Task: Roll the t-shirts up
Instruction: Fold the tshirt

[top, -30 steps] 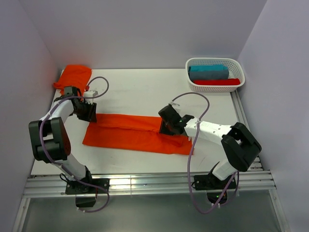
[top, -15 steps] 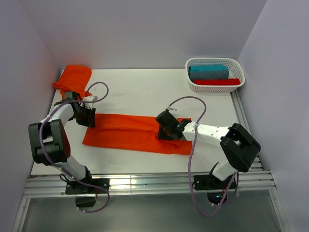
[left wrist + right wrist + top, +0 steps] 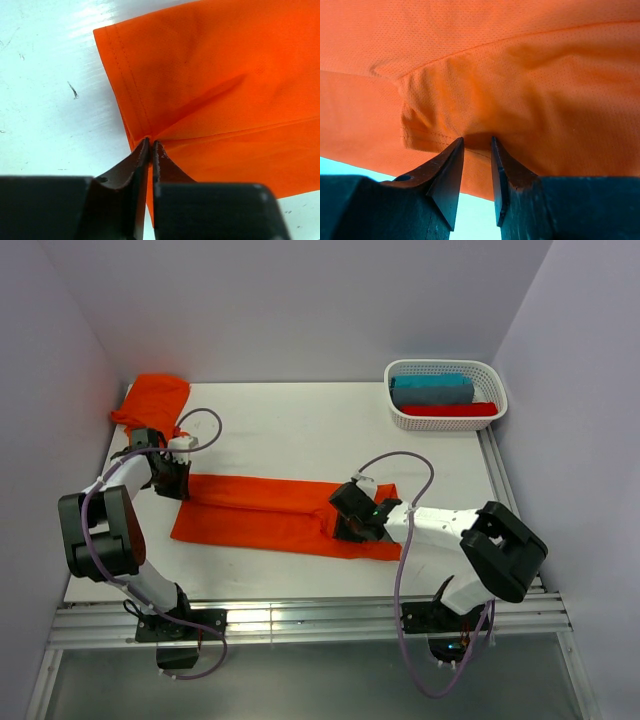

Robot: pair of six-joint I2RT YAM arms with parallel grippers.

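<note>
— What's on the left?
— A bunched t-shirt [image 3: 155, 398] lies at ten o'clock on the table [image 3: 290, 430]. The left gripper [image 3: 151, 142] has its tips pinched together on the hem of the folded t-shirt [image 3: 265, 515], at its nine o'clock end
— And the right?
— The right gripper [image 3: 476, 141] stands partly parted, tips pressing that shirt toward three o'clock; a basket [image 3: 445, 422] sits at two o'clock

The left arm, at the left of the top view, bends inward. The left tool [image 3: 172, 480] has its jaws pinched nearly together on the hem of the bright orange thin-fabric t-shirt [image 3: 215, 75]. The right arm stretches leftward at lower centre, and the right tool [image 3: 343, 525] points down with its jaws parted.
</note>
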